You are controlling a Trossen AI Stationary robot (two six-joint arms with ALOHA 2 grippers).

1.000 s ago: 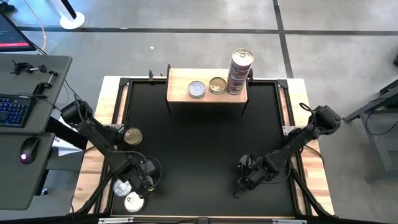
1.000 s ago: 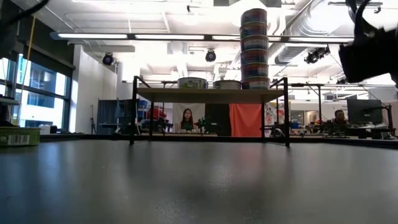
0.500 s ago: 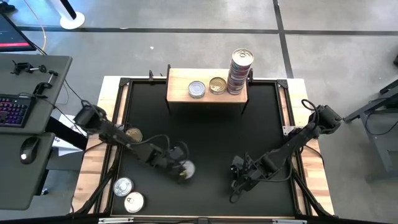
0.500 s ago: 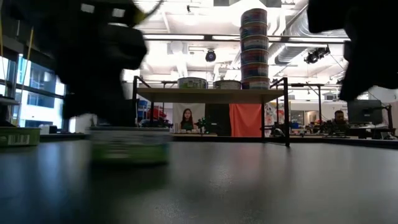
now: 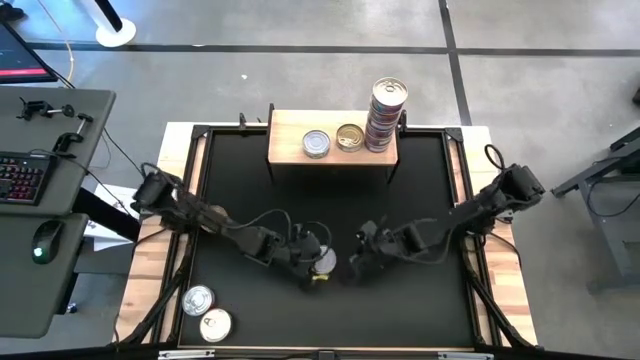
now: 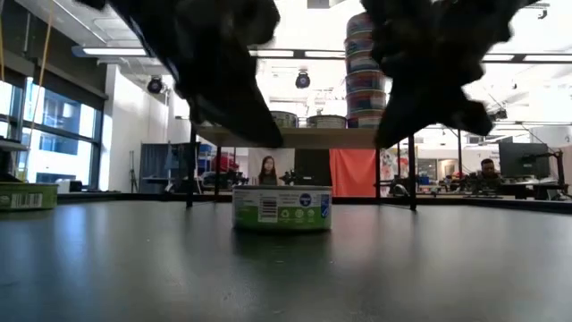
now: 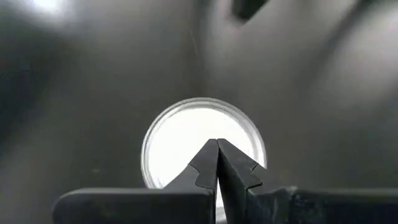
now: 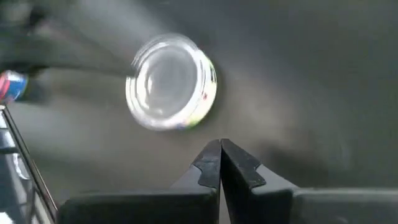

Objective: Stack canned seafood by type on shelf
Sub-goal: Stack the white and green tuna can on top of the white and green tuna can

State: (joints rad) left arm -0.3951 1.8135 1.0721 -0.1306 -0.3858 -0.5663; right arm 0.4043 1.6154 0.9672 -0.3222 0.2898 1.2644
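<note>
High view: the left pincer (image 5: 312, 268) is now sitting near the middle of the black counter (image 5: 430, 180), beside a silver-topped tin (image 5: 324, 261) that half a second ago lay a little further left. The right pincer (image 5: 358, 262) is now reaching in just on the tin's other side, having come leftward. The shelf (image 5: 290, 140) at the counter's far edge is carrying a silver tin (image 5: 317, 144), a gold tin (image 5: 349, 136) and a tall stack of tins (image 5: 387, 115), unchanged. Two more tins (image 5: 207, 310) are lying at the near left corner.

Low view: the tin (image 6: 281, 207) is standing sharp and upright on the counter with both dark arms hanging above it, not touching it; earlier it was a blur further left under the left arm. A green tin (image 6: 22, 195) is resting at far left.

Left wrist view: the left pincer (image 7: 217, 163) is showing its fingers pressed together, empty, over the tin's bright lid (image 7: 180, 134).

Right wrist view: the right pincer (image 8: 220, 163) is also pressed together with nothing in it, the tin (image 8: 171, 82) lying just ahead of it.
</note>
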